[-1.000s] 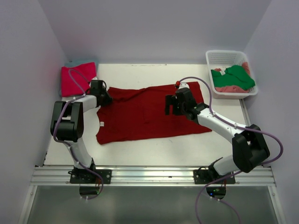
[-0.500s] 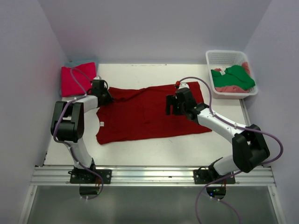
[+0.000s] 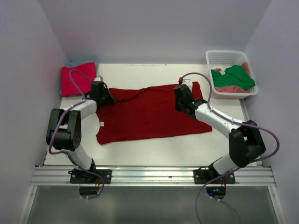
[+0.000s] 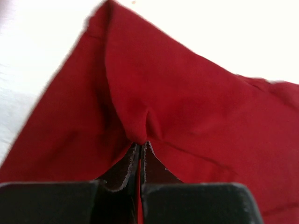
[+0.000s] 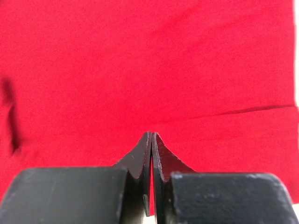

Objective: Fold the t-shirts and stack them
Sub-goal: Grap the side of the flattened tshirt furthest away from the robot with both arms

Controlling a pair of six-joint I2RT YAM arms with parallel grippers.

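Grip confirmed: left gripper (image 4: 140,145), not right gripper (image 5: 151,136), clenches far edge of dark red t-shirt (image 3: 145,115) (long axis left-right).

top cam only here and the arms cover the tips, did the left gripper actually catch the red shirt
Observer: Yes, the left wrist view shows the left gripper shut on a puckered pinch of the dark red t-shirt.
Operator: and the right one
Observer: The right wrist view shows the right gripper shut on nothing, above the same shirt, with a crease running to the right of its tips.
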